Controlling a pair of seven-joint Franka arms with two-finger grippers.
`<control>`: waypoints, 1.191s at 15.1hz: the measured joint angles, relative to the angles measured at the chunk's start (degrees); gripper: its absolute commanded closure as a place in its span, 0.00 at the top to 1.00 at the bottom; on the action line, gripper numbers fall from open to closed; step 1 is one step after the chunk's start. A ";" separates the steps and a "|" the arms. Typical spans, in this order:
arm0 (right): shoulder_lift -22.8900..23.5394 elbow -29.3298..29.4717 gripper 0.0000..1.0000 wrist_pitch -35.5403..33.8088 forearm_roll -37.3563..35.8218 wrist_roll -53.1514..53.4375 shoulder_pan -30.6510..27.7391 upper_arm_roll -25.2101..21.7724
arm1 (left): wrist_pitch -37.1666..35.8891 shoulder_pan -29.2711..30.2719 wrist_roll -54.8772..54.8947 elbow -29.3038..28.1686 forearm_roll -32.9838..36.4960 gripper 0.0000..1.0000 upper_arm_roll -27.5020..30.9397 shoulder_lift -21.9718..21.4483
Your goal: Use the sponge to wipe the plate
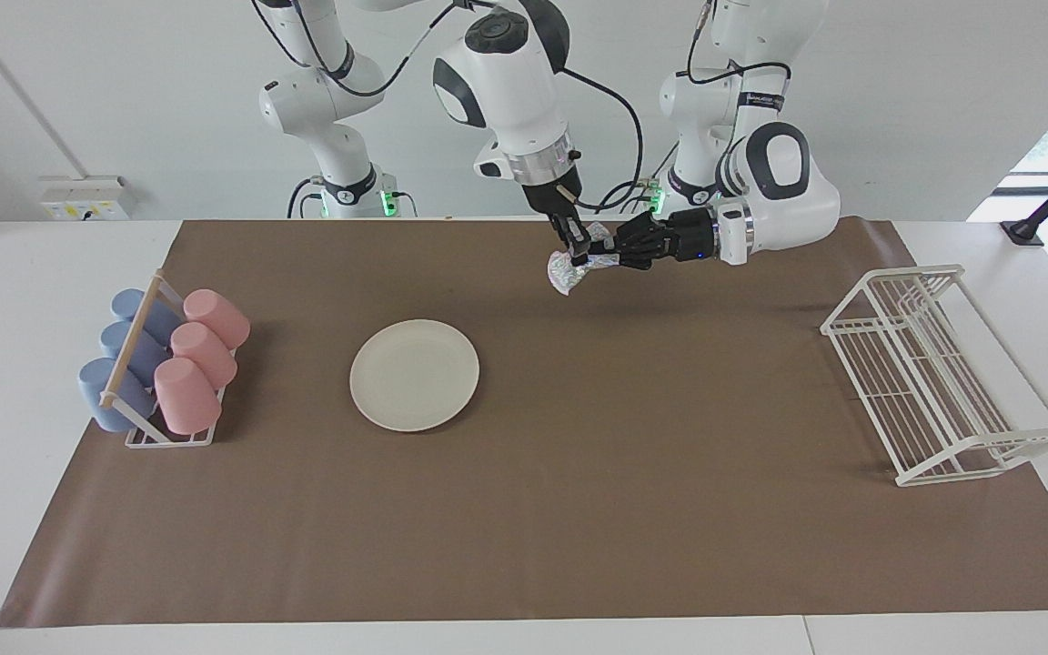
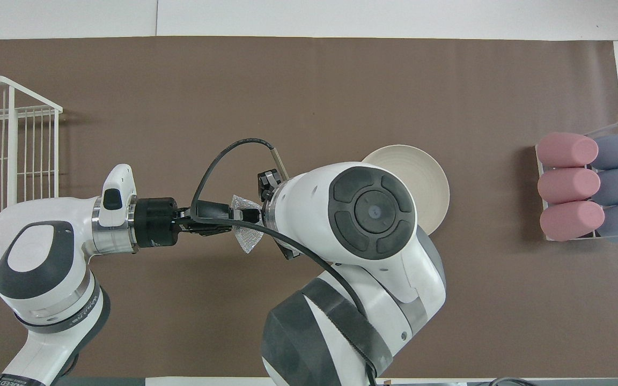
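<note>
a: sponge (image 1: 566, 271) — where was it?
b: in the air over the brown mat, pinched by the right gripper (image 1: 579, 252); left gripper (image 1: 610, 259) touched it, grip unclear. plate (image 1: 414, 375) lay on the counter.

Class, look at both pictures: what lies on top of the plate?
Nothing lies on the plate; the facing view shows its whole top bare. From overhead, the right arm hides part of it. The sponge is up in the air over the brown mat, between both claws.
</note>
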 measured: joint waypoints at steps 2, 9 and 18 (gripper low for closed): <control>-0.07 -0.16 0.00 -0.12 0.00 1.31 0.28 0.03 | 0.00 0.00 0.00 0.00 0.00 1.00 0.00 -0.28; -1.98 -8.35 0.00 -0.08 -0.03 -9.48 -5.30 -0.18 | 0.00 0.00 0.00 -0.07 0.00 1.00 0.00 -0.47; -2.42 -26.90 0.00 18.69 -0.04 -24.68 -13.41 -0.33 | 1.76 0.87 0.00 -0.13 3.61 1.00 0.96 -0.48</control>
